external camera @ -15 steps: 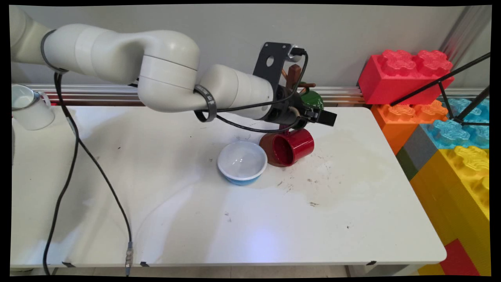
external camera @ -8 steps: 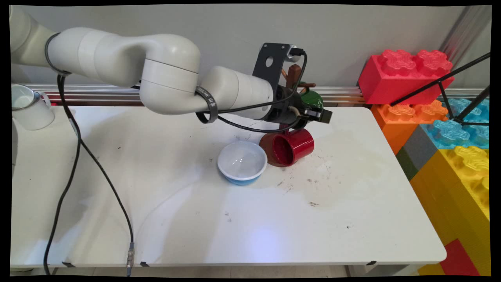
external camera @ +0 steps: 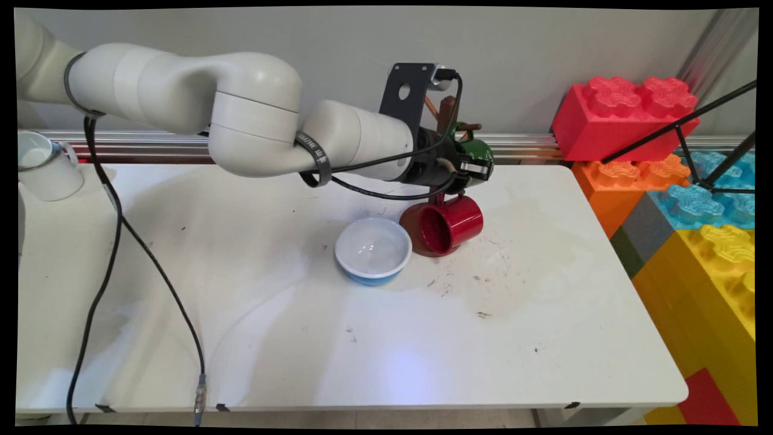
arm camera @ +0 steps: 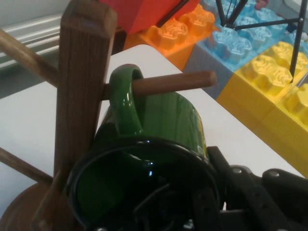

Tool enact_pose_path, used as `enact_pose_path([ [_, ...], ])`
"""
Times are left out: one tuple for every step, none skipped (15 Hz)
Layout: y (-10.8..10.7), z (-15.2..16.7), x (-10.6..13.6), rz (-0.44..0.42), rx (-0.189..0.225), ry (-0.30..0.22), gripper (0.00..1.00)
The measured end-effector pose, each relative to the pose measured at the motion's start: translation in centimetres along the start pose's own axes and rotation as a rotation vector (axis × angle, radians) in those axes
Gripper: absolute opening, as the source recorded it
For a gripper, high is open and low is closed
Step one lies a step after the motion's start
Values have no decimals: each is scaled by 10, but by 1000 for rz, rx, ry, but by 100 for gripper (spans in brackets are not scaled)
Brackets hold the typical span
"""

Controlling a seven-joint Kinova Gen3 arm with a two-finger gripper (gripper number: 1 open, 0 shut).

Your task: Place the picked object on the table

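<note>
I have the black two-finger pincer (external camera: 477, 169) closed on the rim of the glossy green ceramic mug (arm camera: 159, 144), whose handle hangs over a peg of the brown wooden mug tree (arm camera: 79, 86). Below it, a red mug (external camera: 450, 223) hangs from a lower peg beside a blue-and-white bowl (external camera: 373, 249).

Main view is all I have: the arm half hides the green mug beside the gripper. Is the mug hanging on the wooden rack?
Observer: Yes. The hand view shows the green mug with its handle hooked over a wooden peg of the rack.
Operator: Which way does its mouth face?
Observer: Toward the hand camera, and the inside looks dark.
Operator: Does the peg reach past the handle?
Observer: Yes, its bare end sticks out beyond the handle.
</note>
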Motion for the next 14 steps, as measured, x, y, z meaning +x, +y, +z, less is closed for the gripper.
enact_pose_path([
  [0, 0, 0, -5, 1, 1, 0],
  [-1, -1, 0, -14, 1, 4, 0],
  [-1, -2, 1, -21, 0, 8, 0],
  [-1, -2, 1, -27, -2, 11, 0],
  [-1, -3, 2, -34, -6, 15, 0],
  [-1, -3, 2, -41, -10, 19, 0],
  [0, -4, 3, -46, -15, 23, 0],
  [0, -4, 4, -51, -21, 26, 0],
  [1, -4, 4, -55, -29, 30, 0],
  [2, -5, 5, -57, -37, 34, 0],
  [3, -5, 6, -59, -48, 38, 0],
  [5, -5, 6, -61, -58, 41, 0],
  [6, -5, 7, -61, -70, 45, 0],
  [8, -5, 8, -62, -83, 48, 0],
])
